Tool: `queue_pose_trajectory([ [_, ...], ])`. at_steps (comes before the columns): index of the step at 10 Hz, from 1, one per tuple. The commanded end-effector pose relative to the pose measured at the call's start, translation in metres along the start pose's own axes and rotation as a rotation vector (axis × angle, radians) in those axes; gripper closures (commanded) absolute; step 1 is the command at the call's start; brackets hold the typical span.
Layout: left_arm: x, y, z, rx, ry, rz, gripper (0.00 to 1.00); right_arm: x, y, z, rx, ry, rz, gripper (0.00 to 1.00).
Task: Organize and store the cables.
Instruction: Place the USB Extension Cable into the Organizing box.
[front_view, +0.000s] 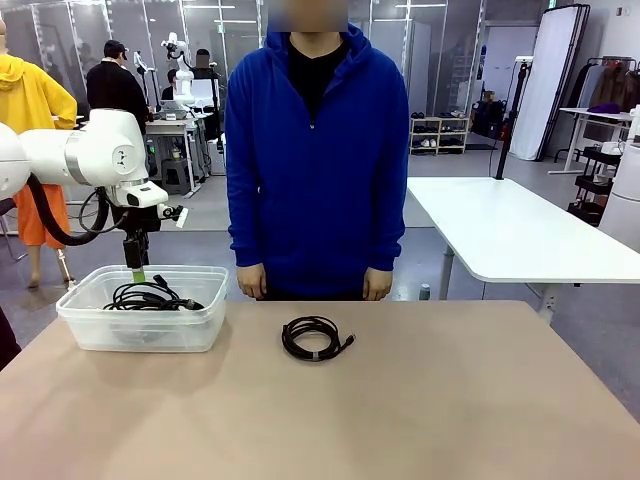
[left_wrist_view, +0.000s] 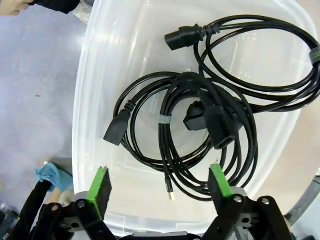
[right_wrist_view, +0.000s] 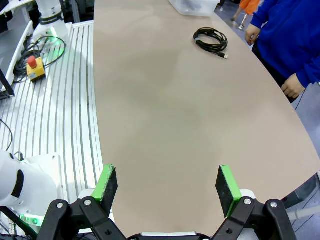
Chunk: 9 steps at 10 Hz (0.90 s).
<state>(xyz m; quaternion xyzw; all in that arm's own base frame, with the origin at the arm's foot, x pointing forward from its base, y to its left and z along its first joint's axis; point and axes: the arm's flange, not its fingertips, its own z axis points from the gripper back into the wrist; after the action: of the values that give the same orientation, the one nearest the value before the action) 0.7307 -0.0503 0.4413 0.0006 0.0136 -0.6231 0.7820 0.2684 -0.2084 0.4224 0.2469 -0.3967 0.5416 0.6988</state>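
Left hand (left_wrist_view: 159, 187) hangs over the clear bin (front_view: 90, 325) w/ fingers spread wide, nothing between the pads. Several black cables (left_wrist_view: 200, 125) lie loose on the bin floor right under it, chunky plugs near centre, one loop running off toward 2 o'clock in the left wrist view. You're at the tail of a drop-off, by my read: that bundle looks stowed.

One coiled cable (front_view: 316, 338) sits on the table (front_view: 400, 420) near centre, well apart from the bin, at about 3 o'clock from it in the front view, just in front of the person's hands. Right hand (right_wrist_view: 167, 185) is spread too, empty, over bare table; the coil lies far off at 12 o'clock in its view.

Next move, imo: lift the left hand clear of the bin rim, then send whichever arm reaches best to the coil. Come down over one side of the ring and pinch several strands together.
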Motion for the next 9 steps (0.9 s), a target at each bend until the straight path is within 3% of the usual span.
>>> queue_pose_trajectory([
  [1, -0.006, -0.006, 0.013, 0.013, -0.019, 0.008, 0.00, 0.000, -0.001, -0.002, -0.012, -0.016, 0.010, 0.00],
  [5, -0.008, -0.020, 0.020, -0.005, -0.048, -0.039, 0.00, 0.000, -0.001, -0.002, -0.012, -0.016, 0.010, 0.00],
  [6, -0.004, -0.005, 0.021, 0.023, -0.010, -0.004, 0.00, 0.000, -0.001, -0.002, -0.012, -0.016, 0.010, 0.00],
  [9, -0.004, -0.005, 0.021, 0.023, -0.010, -0.004, 0.00, 0.000, -0.001, -0.002, -0.012, -0.016, 0.010, 0.00],
])
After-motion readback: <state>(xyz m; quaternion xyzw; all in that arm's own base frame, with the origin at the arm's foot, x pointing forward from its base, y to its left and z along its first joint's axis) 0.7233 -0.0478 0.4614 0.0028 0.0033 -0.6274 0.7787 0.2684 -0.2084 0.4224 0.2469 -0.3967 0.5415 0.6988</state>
